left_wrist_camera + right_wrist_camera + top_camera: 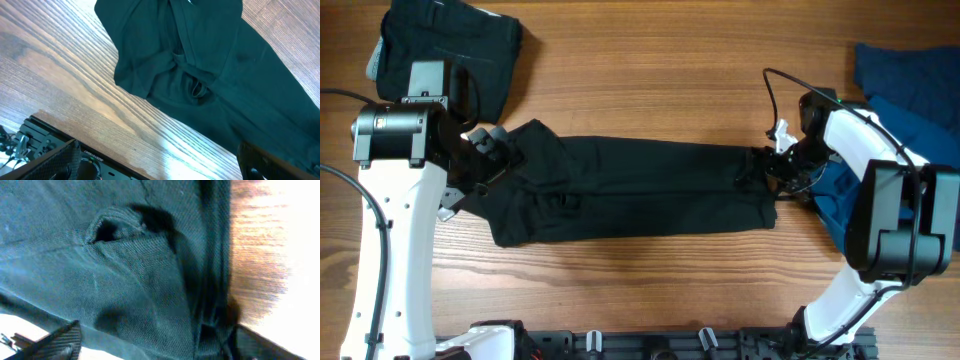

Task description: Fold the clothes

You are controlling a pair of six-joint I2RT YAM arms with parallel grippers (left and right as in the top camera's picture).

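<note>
A black garment (pixel 630 190) of the clothes lies across the middle of the wooden table, folded lengthwise into a long strip. My left gripper (pixel 492 148) is at its left end, open. In the left wrist view the fingers (pixel 55 162) stand wide apart over bare wood, with the bunched fabric (pixel 200 60) just beyond them. My right gripper (pixel 760 168) is at the strip's right end. Its fingers (pixel 57 342) are spread wide, low over the black cloth (pixel 125 270), which fills the gap between them, with the cloth's edge and bare wood at the right.
A folded black pile (pixel 445 50) sits at the back left behind the left arm. Blue garments (pixel 910 90) are heaped at the back right, and reach under the right arm. A black equipment rail (pixel 650 345) runs along the front edge.
</note>
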